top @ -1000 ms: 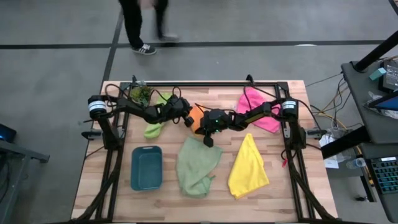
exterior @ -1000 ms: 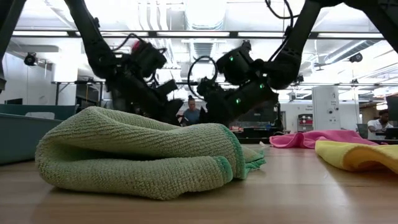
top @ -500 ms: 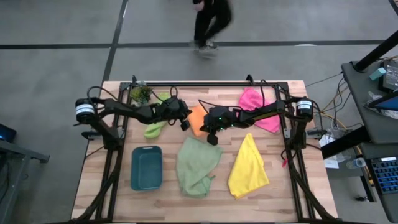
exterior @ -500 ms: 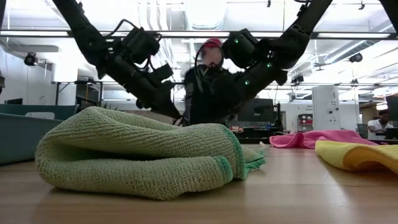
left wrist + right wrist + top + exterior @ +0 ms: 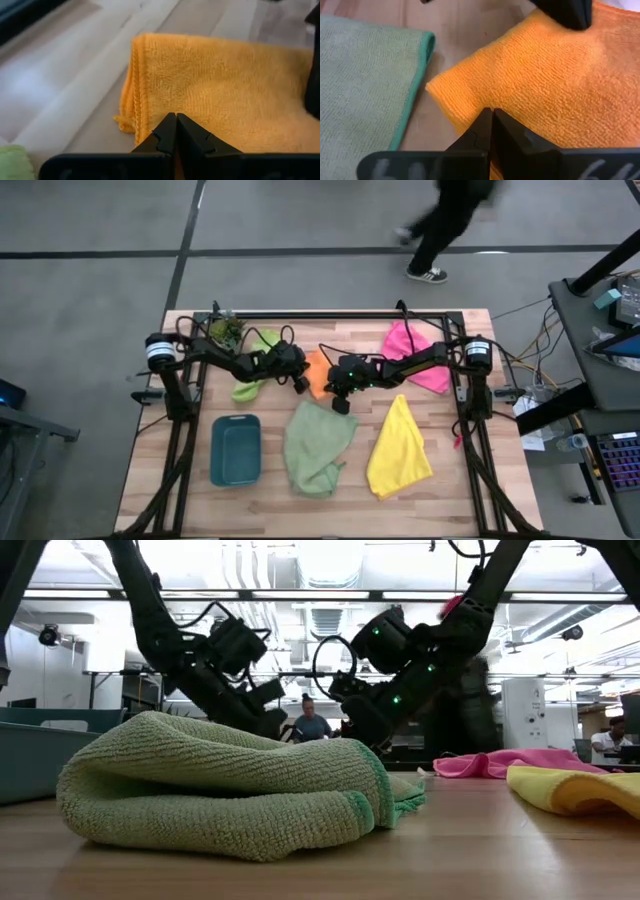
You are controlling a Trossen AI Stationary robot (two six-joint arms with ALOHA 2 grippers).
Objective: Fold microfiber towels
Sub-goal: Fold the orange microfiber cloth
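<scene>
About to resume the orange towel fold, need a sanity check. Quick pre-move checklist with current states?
1. Left gripper shut, over the orange towel: ok.
2. Right gripper shut, over the same towel: ok.
3. Either gripper actually pinching cloth: cannot tell.
4. Orange towel apart from the pale sage green towel, wood showing between them: ok.
5. Yellow towel and teal tray away from both grippers: ok.
6. Person walking on the floor beyond the table's far edge, not at the table: ok.
</scene>
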